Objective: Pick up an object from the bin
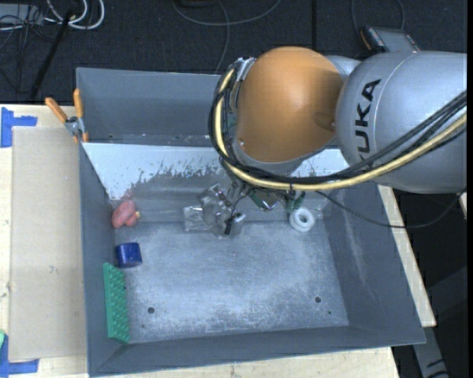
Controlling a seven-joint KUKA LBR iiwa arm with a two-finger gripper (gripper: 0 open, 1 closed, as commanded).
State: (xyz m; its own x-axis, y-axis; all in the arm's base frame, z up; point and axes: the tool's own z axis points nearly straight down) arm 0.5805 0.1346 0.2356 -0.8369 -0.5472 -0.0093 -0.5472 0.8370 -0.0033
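Note:
My gripper (225,212) hangs low over the middle of the bin's back half, under the arm's orange cover. A small clear, glassy thing (195,216) lies on the floor right at its left side; whether the two touch I cannot tell. A white ring (302,219) rests to the gripper's right, apart from it.
Along the left wall lie a pink lump (124,213), a small blue block (128,253) and a long green studded strip (116,302). The arm and its cables cover the bin's back right.

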